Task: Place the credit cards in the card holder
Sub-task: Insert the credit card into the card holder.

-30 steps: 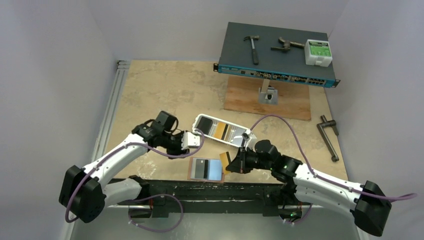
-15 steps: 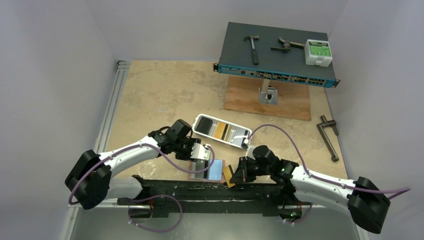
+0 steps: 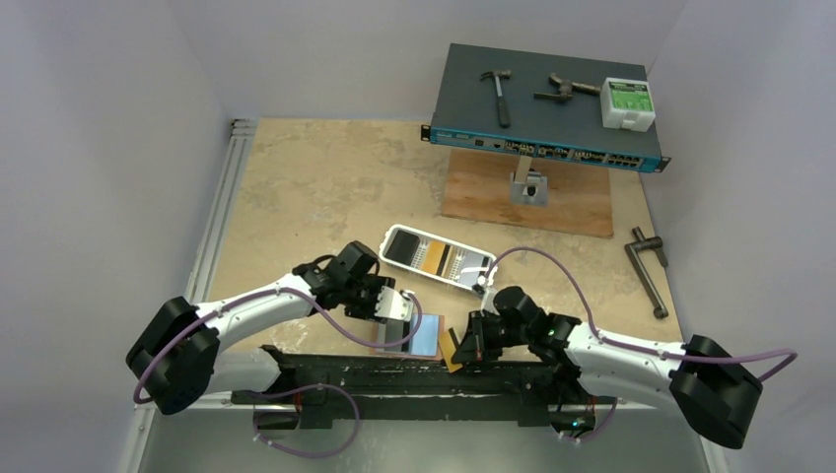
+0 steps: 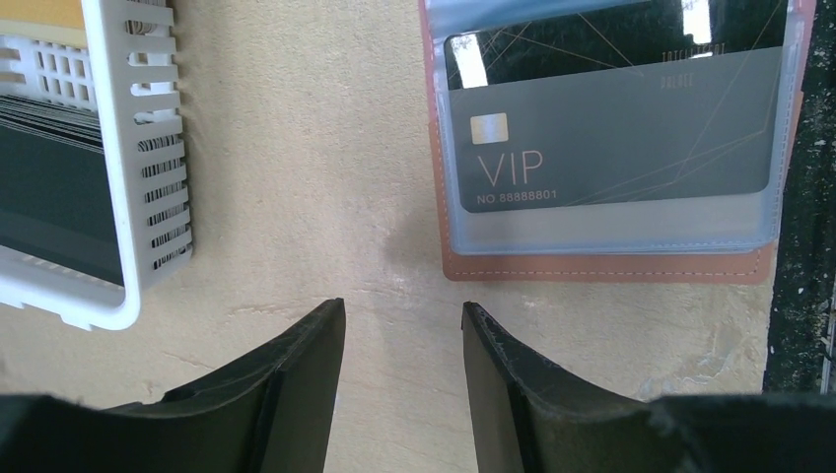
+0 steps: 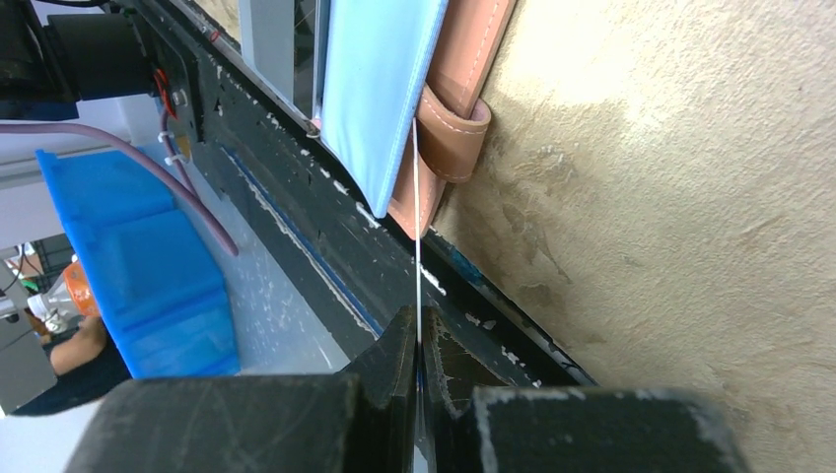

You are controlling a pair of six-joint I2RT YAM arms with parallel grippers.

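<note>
Swinging the left pincer (image 4: pixel 402 315), half open and empty, from the white tray (image 3: pixel 434 254) down beside the card holder (image 4: pixel 601 266) at the near edge of the worktop (image 3: pixel 315 187). Lowering the right pincer (image 5: pixel 419 335), clamped on an orange-yellow card (image 3: pixel 452 347), to the holder's right side, likely readying insertion.

A bare strip of table (image 4: pixel 325 197) lay between the white tray (image 4: pixel 148 197) and the card holder (image 4: pixel 601 264); the left gripper (image 4: pixel 402 315) stood over this gap with its jaws apart and nothing between them. On the holder's other side the right gripper (image 5: pixel 419 340), clamped on an orange card (image 3: pixel 452 352), crowded the holder's tab, hemmed in by the black rail (image 5: pixel 296 227) along the near edge. The table's far left was open, while the wooden board (image 3: pixel 572 202) and network switch (image 3: pixel 542 108) blocked the far right.
</note>
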